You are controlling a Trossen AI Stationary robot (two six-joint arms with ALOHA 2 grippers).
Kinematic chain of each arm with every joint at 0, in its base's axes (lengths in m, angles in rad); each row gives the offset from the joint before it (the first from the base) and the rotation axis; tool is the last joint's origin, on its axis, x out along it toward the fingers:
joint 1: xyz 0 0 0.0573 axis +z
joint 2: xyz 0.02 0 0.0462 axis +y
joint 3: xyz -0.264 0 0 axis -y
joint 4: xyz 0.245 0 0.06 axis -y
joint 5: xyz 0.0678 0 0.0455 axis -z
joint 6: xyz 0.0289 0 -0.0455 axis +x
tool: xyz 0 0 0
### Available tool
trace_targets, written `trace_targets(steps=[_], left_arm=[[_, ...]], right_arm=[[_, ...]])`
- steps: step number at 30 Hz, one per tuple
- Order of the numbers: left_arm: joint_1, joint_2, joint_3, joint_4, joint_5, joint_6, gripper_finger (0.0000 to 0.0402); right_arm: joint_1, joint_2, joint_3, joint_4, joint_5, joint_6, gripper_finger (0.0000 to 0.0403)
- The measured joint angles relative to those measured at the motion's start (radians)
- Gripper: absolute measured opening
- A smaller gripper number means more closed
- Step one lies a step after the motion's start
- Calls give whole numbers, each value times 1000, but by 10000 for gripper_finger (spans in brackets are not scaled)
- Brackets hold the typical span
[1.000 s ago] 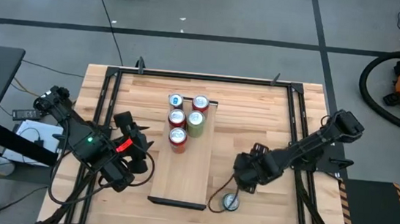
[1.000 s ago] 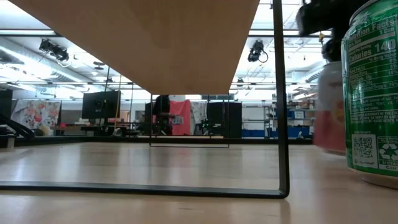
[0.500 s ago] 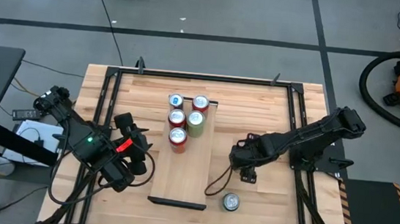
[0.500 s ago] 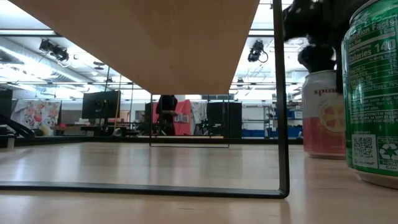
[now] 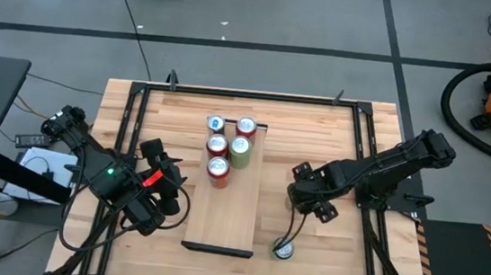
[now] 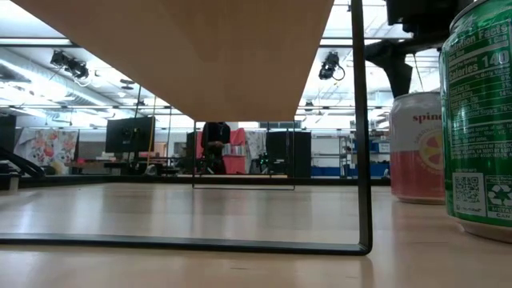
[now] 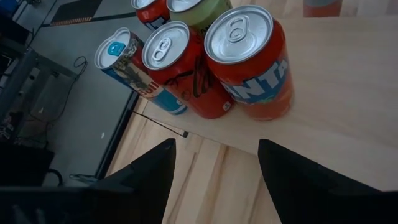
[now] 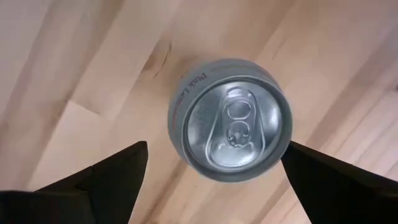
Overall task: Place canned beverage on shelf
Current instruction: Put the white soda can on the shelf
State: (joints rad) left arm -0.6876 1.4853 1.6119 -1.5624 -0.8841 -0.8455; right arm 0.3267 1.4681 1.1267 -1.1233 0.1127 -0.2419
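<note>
A: What has just changed on the right side?

B: The right claw (image 5: 322, 210) now stands at centre right of the overhead picture, jaws spread wide and empty. A second ago it was lower, close over a can; half a second ago it had swung up and away. Its wrist camera looks straight down on a silver-topped can (image 8: 229, 119) sitting between the two open fingers, untouched.

A: Where is that can?

B: Upright on the bench (image 5: 336, 137), hidden beneath the right claw in the overhead picture.

A: And the shelf?

B: The shelf (image 5: 225, 212) runs down the middle. Five cans (image 5: 229, 149) are grouped at its upper end; the lower stretch is bare. That count is the same as a second ago.

A: What does this mean for the task?

B: My reading: the silver can is not yet on the shelf. The right claw appears lined up above it for a grasp, so a pick is likely next.

A: The left arm?

B: Unmoved. The left claw (image 5: 168, 189) waits at left of the shelf, part open, holding nothing, its camera facing the orange can (image 7: 252, 59) and the red can (image 7: 180, 68).

A: Anything else at bench level?

B: A pink can (image 6: 416, 144) is now clear in view; earlier it was blurred.
</note>
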Motion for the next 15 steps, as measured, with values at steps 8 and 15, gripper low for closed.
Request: trace_targets(steps=[8, 15], left_arm=[[0, 0, 0, 26, 1, 0, 240], [0, 0, 0, 47, 1, 0, 240]], right_arm=[[8, 0, 0, 5, -16, -192, 378], [74, 1, 0, 31, 184, -603, 378]])
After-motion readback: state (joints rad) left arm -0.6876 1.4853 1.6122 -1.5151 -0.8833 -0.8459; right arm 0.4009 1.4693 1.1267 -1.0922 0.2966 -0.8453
